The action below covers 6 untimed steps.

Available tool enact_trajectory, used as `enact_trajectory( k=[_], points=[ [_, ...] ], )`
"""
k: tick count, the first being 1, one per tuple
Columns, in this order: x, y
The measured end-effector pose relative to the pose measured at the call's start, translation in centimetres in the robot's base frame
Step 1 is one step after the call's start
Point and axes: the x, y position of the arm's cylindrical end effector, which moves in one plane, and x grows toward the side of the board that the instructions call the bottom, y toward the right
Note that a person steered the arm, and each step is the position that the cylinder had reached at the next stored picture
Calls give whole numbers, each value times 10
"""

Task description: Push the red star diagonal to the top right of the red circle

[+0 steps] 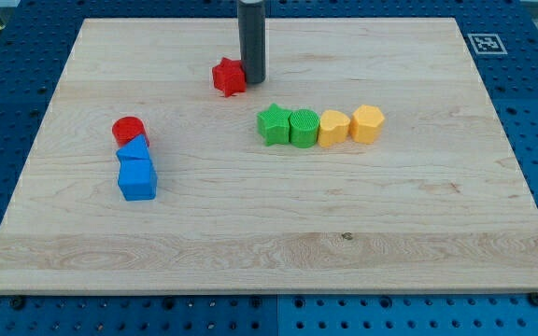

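Observation:
The red star (229, 77) lies near the view's top, left of centre, on the wooden board (269, 233). The red circle (130, 131) lies lower and further to the view's left, so the star is up and to the right of it. My tip (253, 80) stands right against the star's right side, touching or almost touching it. The rod rises straight up out of the view's top.
Two blue blocks (137, 171) sit directly below the red circle, touching it. A row right of centre holds a green star (273, 124), a green cylinder (304, 128), a yellow block (333, 128) and a yellow hexagon (367, 123). A marker tag (485, 43) lies beyond the board's top right corner.

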Motion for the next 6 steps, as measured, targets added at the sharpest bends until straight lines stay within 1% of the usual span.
enact_trajectory(
  k=[1,2,3,4,6],
  points=[
    [-1,-15],
    [23,-24],
    [37,-24],
    [37,-37],
    [31,-37]
  ],
)
